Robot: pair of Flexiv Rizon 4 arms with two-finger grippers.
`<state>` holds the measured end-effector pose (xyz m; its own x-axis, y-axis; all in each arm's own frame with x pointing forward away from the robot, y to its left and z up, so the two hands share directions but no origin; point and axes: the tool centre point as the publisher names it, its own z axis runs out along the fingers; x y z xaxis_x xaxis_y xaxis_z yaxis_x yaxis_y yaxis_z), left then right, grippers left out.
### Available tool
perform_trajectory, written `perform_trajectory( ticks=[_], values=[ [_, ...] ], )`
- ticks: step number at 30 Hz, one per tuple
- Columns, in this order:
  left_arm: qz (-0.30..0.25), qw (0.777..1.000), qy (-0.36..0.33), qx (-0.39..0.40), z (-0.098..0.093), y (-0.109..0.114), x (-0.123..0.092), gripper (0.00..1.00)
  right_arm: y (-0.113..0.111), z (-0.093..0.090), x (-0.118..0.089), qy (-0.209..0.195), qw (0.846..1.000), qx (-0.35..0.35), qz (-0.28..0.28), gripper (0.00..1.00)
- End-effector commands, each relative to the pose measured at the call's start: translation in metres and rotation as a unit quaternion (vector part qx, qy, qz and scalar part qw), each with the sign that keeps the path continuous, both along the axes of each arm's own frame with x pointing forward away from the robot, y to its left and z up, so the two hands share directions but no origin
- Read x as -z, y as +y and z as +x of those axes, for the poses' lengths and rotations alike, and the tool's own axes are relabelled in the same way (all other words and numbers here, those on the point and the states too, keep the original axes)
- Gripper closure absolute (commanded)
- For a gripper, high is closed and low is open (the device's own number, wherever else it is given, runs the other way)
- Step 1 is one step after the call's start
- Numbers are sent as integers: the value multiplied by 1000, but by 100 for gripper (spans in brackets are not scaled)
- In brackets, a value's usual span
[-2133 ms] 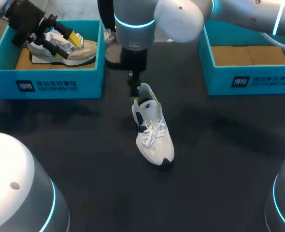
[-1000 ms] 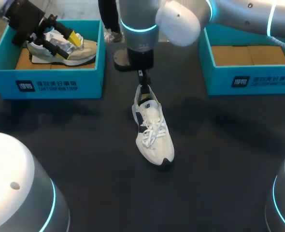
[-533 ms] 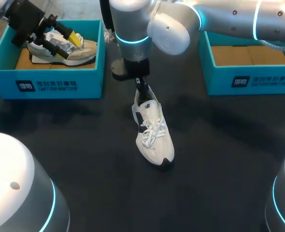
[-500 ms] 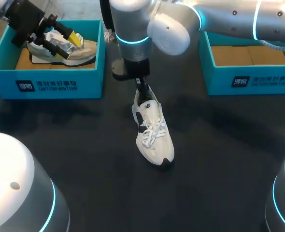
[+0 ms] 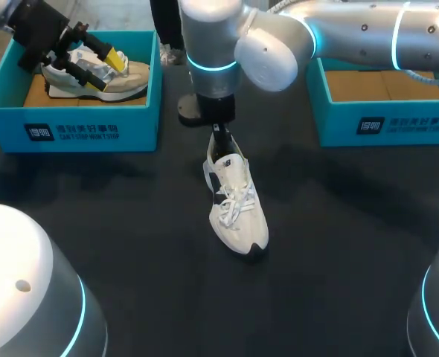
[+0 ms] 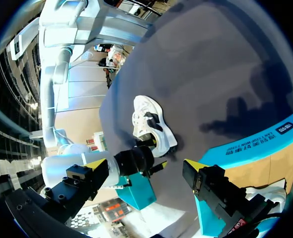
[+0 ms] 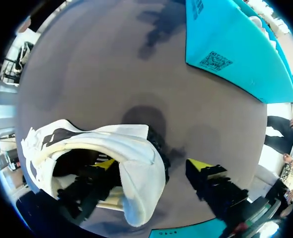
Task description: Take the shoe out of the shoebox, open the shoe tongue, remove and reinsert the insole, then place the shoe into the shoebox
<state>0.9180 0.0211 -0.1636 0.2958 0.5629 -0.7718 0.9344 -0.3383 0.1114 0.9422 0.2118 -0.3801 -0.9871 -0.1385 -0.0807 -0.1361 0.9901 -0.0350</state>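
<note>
A white shoe (image 5: 234, 197) with dark side panels lies on the dark table, toe toward me. My right gripper (image 5: 221, 137) comes down on its heel. In the right wrist view the right gripper (image 7: 151, 166) straddles the heel wall of the shoe (image 7: 111, 144): one finger is inside the opening, the other stands clear outside, so it is open. My left gripper (image 5: 93, 63) hangs open over a second, beige-and-white shoe (image 5: 123, 82) in the left shoebox (image 5: 93, 130). Far ahead of the open left gripper (image 6: 145, 164) the white shoe (image 6: 149, 124) shows too.
A second teal shoebox (image 5: 383, 123) with a cardboard floor stands at the back right. The right arm's body (image 5: 279, 37) crosses above the table's back middle. The rim of the left shoebox (image 6: 256, 144) shows beside the left gripper.
The right arm's upper joints have swung a little while its gripper has come down to the shoe's heel. The white shoe and the left arm have not moved.
</note>
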Motion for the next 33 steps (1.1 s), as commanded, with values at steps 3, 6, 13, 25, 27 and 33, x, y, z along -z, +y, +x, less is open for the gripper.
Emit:
perform_trajectory(
  ticks=[3, 6, 13, 25, 27, 33],
  values=[
    [2, 1000, -1, 0, 0, 0, 0, 0, 0, 4, 5, 7, 1000, 6, -6, 89],
    [2, 1000, -1, 0, 0, 0, 0, 0, -1, 3, 3, 11, 1000, 10, -13, 100],
    [2, 1000, -1, 0, 0, 0, 0, 0, -5, -6, -4, 16, 999, 41, -19, 100],
    [2, 1000, -1, 0, 0, 0, 0, 0, -15, -13, -81, 28, 997, 64, -17, 100],
    [2, 1000, -1, 0, 0, 0, 0, 0, -20, -14, -99, 29, 997, 74, -17, 100],
    [2, 1000, -1, 0, 0, 0, 0, 0, -30, -17, -153, 17, 996, 90, -23, 100]
  ],
)
